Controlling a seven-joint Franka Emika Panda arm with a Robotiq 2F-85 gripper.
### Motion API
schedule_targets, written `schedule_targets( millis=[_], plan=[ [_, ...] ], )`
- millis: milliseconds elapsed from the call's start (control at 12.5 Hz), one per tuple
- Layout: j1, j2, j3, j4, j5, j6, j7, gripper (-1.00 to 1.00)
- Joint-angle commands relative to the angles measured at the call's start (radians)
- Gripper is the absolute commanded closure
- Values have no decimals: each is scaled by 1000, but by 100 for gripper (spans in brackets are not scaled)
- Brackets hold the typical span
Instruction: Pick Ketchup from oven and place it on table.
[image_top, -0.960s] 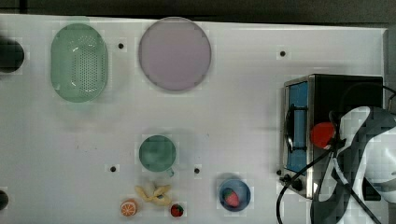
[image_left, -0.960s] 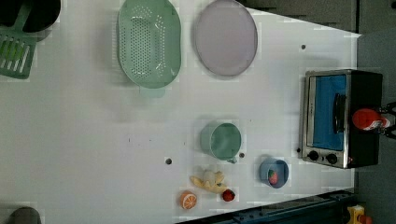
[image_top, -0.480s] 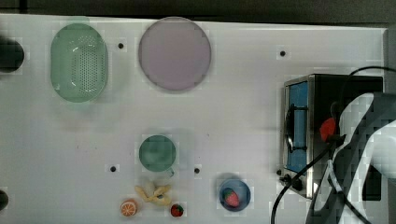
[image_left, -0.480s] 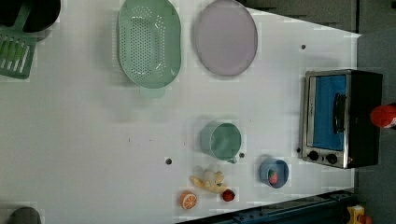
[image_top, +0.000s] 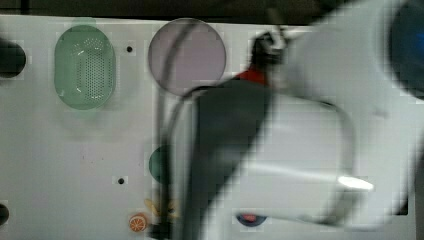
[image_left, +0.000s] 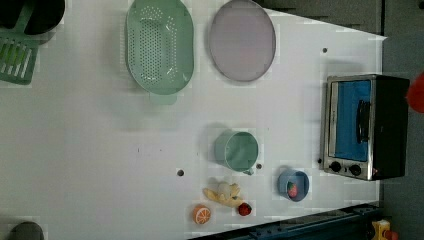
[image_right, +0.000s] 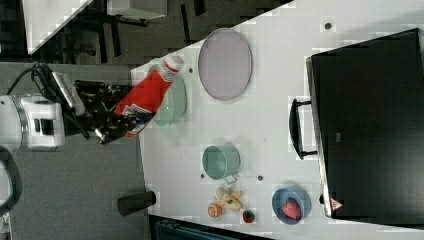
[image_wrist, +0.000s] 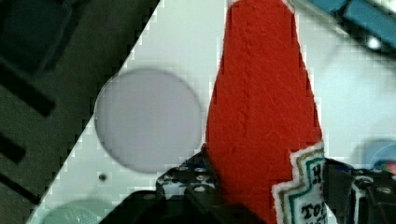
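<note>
The ketchup (image_right: 146, 95) is a red bottle with a white cap and a white label, held tilted in the air with my gripper (image_right: 122, 125) shut on its lower body. In the wrist view the ketchup (image_wrist: 264, 107) rises between my black fingers (image_wrist: 187, 184), label near the grip. A red sliver of the ketchup (image_top: 252, 75) shows beside my blurred arm, and another sliver of the ketchup (image_left: 416, 92) at the left view's right edge. The oven (image_left: 365, 127) stands with its blue glass door closed. The white table (image_left: 100, 150) lies below.
On the table sit a grey-lilac plate (image_left: 242, 40), a green colander (image_left: 160, 47), a green cup (image_left: 236, 150), a blue bowl (image_left: 293, 185) holding a strawberry, and small fruit pieces (image_left: 222, 195). My arm (image_top: 300, 150) looms across much of the top view.
My arm has carried the ketchup away from the oven and up, sweeping across the top view toward the plate. In the left view the bottle has slid to the right edge.
</note>
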Motion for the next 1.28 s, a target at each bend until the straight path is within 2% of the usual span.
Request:
schedule_targets(
  millis=[80,320,400,800,880,960,1280],
  plan=[
    [-37,41,66,-56,11,-28,3,-21],
    [-35,41,131,-196,-46,73,3,-21],
    [-35,44,146,-306,-61,166,3,-21],
    [-35,127,150,-572,-61,485,3,-21],
    [-35,154,150,-595,-60,529,3,-21],
    [-35,243,150,-623,-60,640,3,-21],
    [-35,369,152,-627,-59,792,4,-24]
  ],
)
